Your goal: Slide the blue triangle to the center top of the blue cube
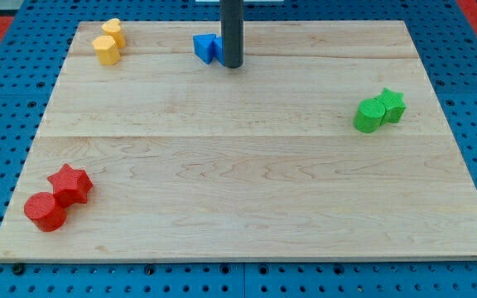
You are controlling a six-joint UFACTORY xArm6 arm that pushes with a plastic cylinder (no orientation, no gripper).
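Observation:
The blue triangle (204, 47) lies near the board's top edge, left of centre. A second blue block (219, 50), likely the blue cube, sits right beside it and is mostly hidden behind my rod. My tip (231, 65) rests on the board just right of the blue blocks, touching or nearly touching the hidden one. I cannot tell the exact contact.
Two yellow blocks (106, 43) sit at the view's top left. A green cylinder (368, 115) and green star (392, 105) sit at the right. A red star (69, 183) and red cylinder (45, 211) sit at the bottom left. The wooden board (238, 165) lies on a blue pegboard.

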